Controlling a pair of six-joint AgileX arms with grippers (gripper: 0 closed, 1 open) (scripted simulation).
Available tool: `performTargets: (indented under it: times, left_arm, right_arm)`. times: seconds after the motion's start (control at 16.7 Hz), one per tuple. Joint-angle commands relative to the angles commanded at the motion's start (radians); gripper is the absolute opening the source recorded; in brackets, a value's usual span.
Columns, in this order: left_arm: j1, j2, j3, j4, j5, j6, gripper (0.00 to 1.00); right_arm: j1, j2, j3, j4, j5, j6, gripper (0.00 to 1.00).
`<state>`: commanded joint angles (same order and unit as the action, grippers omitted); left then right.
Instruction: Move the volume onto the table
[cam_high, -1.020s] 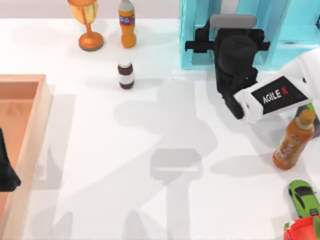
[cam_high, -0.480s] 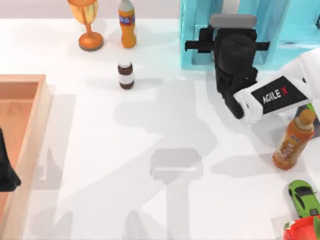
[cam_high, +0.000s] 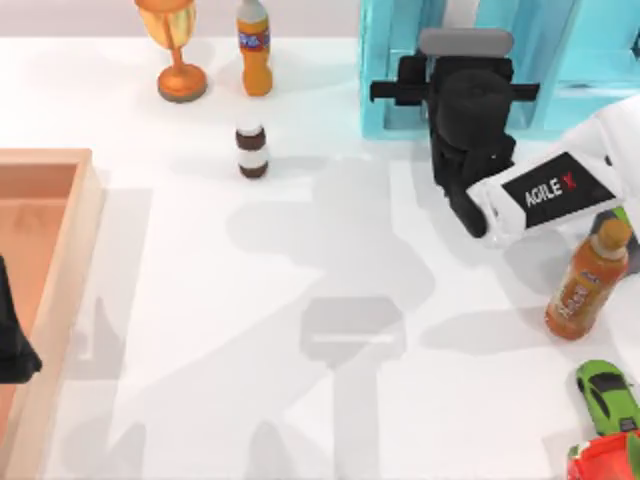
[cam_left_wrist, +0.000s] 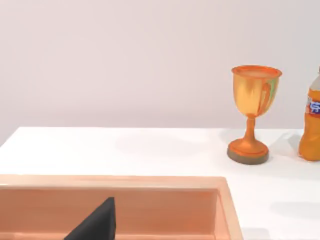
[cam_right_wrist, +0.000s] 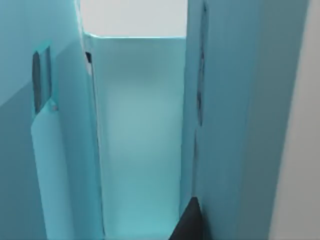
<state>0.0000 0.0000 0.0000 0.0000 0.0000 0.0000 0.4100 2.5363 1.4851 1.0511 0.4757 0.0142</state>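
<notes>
— Top view puts the book (cam_high: 459, 12) inside the light-blue shelf (cam_high: 385, 70) at the bench's (cam_high: 320, 300) back edge, toward the right corner. I take the white strip between the blue walls for its page edges, but that is a guess.

— And the right pincer (cam_high: 461, 86)?

— At the shelf's mouth, pointed into that same slot. Released or clenched, I cannot tell. The right wrist view has one dark tip low down, hard against a blue wall.

— So what could go wrong?

— That tip looks very near the wall. A slightly skewed reach could catch the wall, shove the whole shelf back, and wedge the book. Pulling out crooked could jam the book between the walls.

— Anything else?

— The orange juice bottle (cam_high: 586, 282) stands just beside the right arm near the bench's right edge. A wide swing on the way out could topple it onto the green toy car (cam_high: 607, 394).

— Left arm?

— Parked over the wooden box (cam_high: 70, 260) at the left edge, its left pincer (cam_high: 12, 345) idle. I cannot tell its state either.

— Changed from a second ago?

— Barely. The right pincer's fingers have drawn a touch closer together; everything on the bench sits as it did.
</notes>
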Motion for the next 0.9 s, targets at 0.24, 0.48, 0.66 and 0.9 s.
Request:
performTargets:
  times: [0.24,0.48,0.66,0.9]
  left_arm:
    - [0.0,0.0,0.0,0.0,0.0,0.0,1.0]
    - [0.0,0.0,0.0,0.0,0.0,0.0,1.0]
    - [0.0,0.0,0.0,0.0,0.0,0.0,1.0]
    - [0.0,0.0,0.0,0.0,0.0,0.0,1.0]
  right_arm:
    - [0.037,-0.066,-0.057,-0.049,0.028,0.002,0.0]
    - [0.084,-0.288,-0.201,-0.149,0.103,0.001,0.0]
    - [0.119,-0.56,-0.288,-0.205,0.151,0.001,0.0]
    - [0.182,-0.867,-0.448,-0.304,0.205,0.005,0.0]
